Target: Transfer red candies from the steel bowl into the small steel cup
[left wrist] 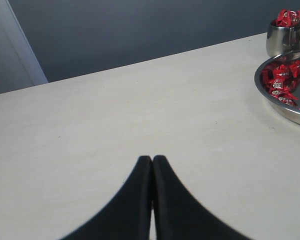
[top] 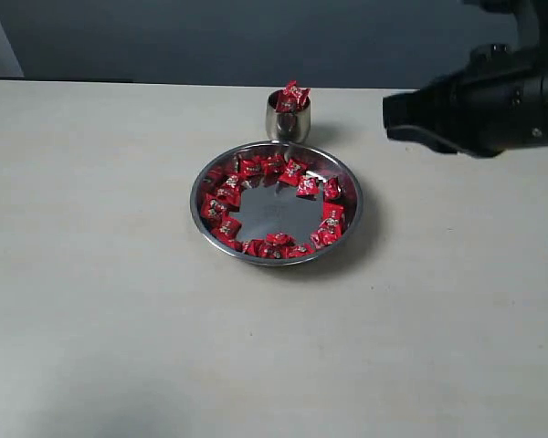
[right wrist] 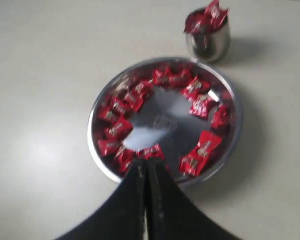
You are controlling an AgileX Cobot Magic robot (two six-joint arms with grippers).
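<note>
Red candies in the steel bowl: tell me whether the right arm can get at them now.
Probably yes. The right end effector hangs in the air near the steel bowl, with nothing between it and the red candies. Its jaws are shut, so it must open first.

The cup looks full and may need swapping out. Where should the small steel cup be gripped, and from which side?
Probably by its straight wall, below the rim, coming in level from the side away from the steel bowl. The small steel cup stands upright, red candies heap above its rim and block a top grip, and the bowl sits close beside it.
</note>
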